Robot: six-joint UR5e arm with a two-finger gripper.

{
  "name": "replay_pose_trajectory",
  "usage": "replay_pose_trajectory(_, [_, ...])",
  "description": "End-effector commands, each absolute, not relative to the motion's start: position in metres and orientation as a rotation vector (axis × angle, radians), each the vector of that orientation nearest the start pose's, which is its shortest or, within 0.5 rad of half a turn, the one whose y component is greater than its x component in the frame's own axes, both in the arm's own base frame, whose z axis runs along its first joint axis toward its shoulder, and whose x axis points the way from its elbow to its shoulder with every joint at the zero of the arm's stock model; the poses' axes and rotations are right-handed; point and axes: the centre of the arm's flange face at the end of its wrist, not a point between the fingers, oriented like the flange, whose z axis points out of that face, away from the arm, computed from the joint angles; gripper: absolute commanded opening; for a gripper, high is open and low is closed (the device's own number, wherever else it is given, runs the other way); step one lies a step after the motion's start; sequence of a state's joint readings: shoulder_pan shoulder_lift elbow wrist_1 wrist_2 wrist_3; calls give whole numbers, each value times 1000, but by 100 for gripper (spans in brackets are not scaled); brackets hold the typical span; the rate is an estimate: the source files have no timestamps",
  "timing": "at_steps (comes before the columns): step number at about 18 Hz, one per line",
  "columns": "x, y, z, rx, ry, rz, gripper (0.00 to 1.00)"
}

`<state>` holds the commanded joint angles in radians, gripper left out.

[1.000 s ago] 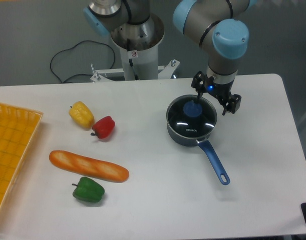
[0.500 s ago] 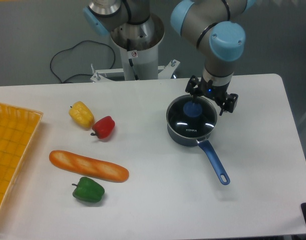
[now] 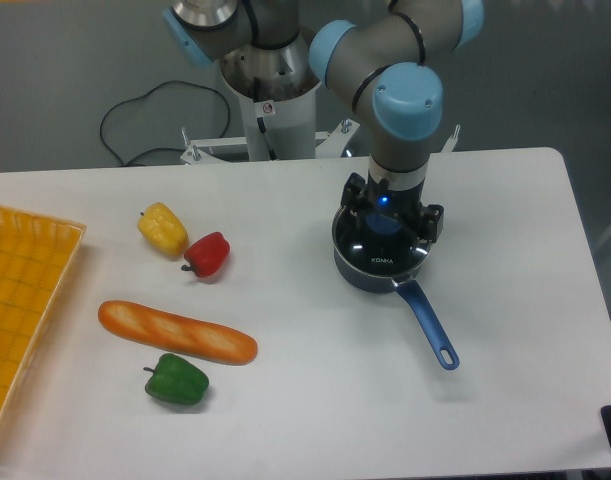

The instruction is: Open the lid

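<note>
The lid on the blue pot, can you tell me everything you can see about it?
The lid is a round see-through glass disc with a thin shiny rim and white KONKA letters near the front. It lies flat on the dark blue saucepan, closing it. The gripper hangs right above its middle, hiding the back part of the blue knob, so whether the fingers touch it cannot be told.

Gripper (image 3: 389,222) hides only the back part of the lid's (image 3: 382,255) knob.
</note>
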<state>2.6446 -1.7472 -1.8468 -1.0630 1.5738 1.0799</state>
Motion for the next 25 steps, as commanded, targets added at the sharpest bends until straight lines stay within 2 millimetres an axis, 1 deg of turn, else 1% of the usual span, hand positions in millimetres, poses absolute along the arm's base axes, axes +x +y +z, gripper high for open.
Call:
replay_pose_trajectory(3, [-403, 364, 312, -3120, 40, 67, 100])
replay_pose_trajectory(5, [-405, 354, 308, -3125, 55, 55, 100])
replay_pose_trajectory(7, [-407, 351, 308, -3123, 60, 51, 100])
replay_pose_trajectory(14, [-406, 349, 305, -3127, 58, 40, 100])
replay_pose_trajectory(18, [-403, 346, 297, -3137, 55, 21, 100])
replay_pose_trajectory(25, [-402, 345, 297, -3143, 55, 17, 100])
